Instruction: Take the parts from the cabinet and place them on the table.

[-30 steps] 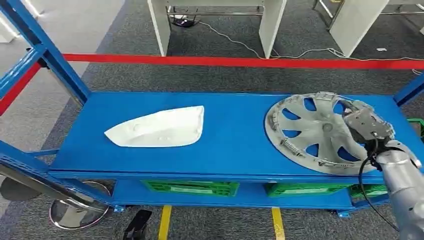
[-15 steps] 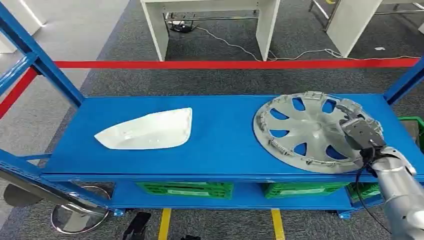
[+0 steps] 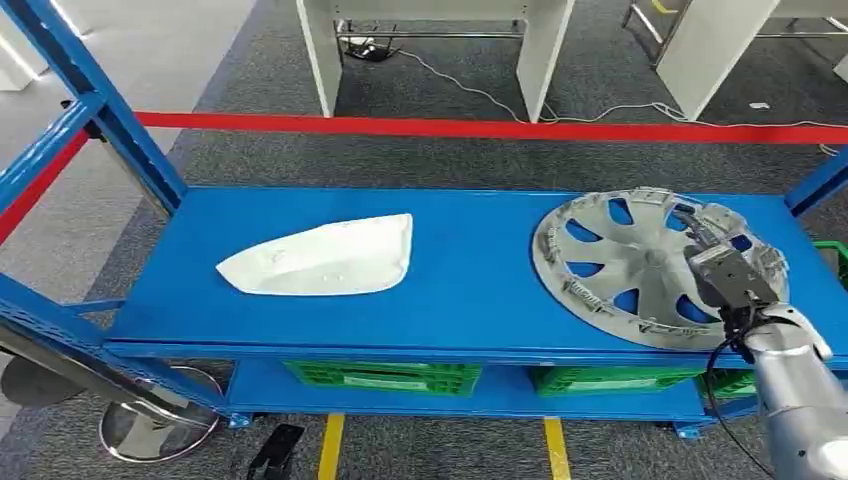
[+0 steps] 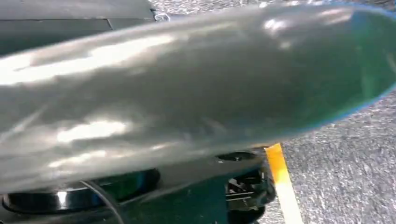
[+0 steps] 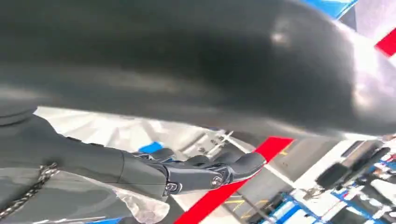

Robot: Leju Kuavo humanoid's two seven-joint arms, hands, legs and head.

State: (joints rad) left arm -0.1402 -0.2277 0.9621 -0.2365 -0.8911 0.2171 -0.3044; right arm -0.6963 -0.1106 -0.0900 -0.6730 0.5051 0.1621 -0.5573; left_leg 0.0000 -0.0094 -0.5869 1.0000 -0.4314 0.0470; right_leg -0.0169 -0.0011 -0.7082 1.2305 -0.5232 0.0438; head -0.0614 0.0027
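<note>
My right hand (image 3: 728,270) lies over the near right part of the hubcap (image 3: 640,262), which rests flat on the blue shelf (image 3: 470,290) at its right end. From my head view I cannot tell whether the fingers have closed on the rim or only rest on the spokes; in the right wrist view dark fingers (image 5: 210,170) stretch out along the silvery face of the hubcap, apparently straight rather than curled, but I cannot make out a grip. I judge this to be the grasping step, not yet the lift. To do it well I want a finger through one of the openings between the spokes and my thumb against the outer rim, so that the thin plastic is pinched on both faces and does not slide. The hubcap is wide and light, so held at one edge it will droop and swing; I should raise it slowly, tilt it up off the shelf, and keep it clear of the blue post (image 3: 815,180) on the right. The white cover (image 3: 325,258) lies well apart to the left, for a later trip.
</note>
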